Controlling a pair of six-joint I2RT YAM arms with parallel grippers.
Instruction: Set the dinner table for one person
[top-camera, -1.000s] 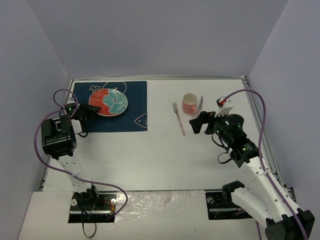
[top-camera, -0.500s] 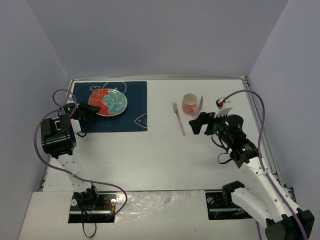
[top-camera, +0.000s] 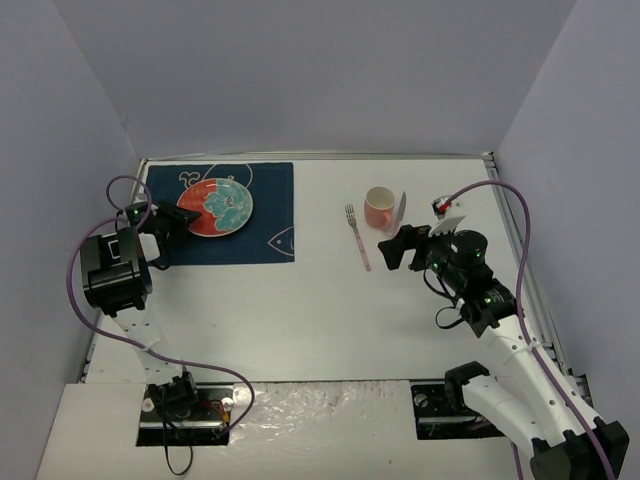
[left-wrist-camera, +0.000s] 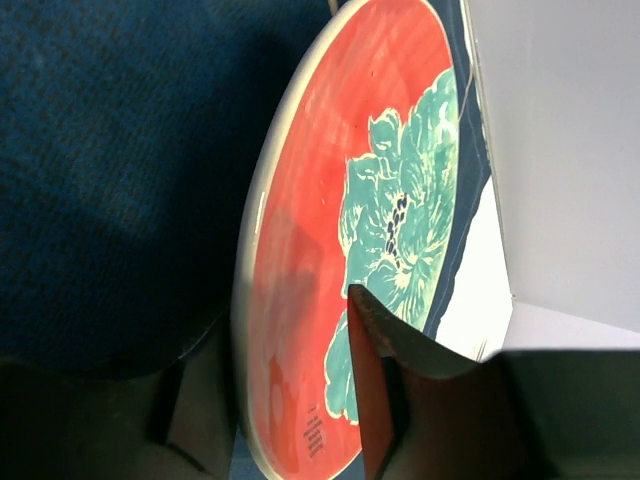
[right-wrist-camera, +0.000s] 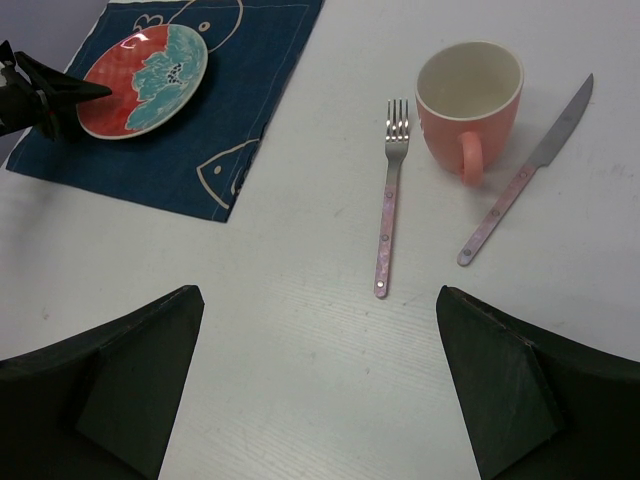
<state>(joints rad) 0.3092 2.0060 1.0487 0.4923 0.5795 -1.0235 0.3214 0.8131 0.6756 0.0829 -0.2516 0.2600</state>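
Note:
A red plate with a teal flower (top-camera: 218, 206) lies on the dark blue whale placemat (top-camera: 262, 238) at the far left of the white dinner table (top-camera: 300, 310). My left gripper (top-camera: 183, 217) is shut on the plate's left rim. In the left wrist view one finger (left-wrist-camera: 400, 400) lies on top of the plate (left-wrist-camera: 330, 200) and the other sits under it. The gripped rim seems raised a little off the mat. My right gripper (top-camera: 396, 246) is open and empty above bare table (right-wrist-camera: 320, 380), just near of the pink-handled fork (right-wrist-camera: 388, 210).
A pink mug (right-wrist-camera: 468, 95) stands right of the fork, and a pink-handled knife (right-wrist-camera: 525, 175) lies right of the mug. The mug (top-camera: 379, 207) and fork (top-camera: 356, 235) are at the back centre-right. Grey walls enclose the table on three sides.
The left gripper and the plate have shifted slightly to the left and toward the front on the placemat. The right arm has not moved.

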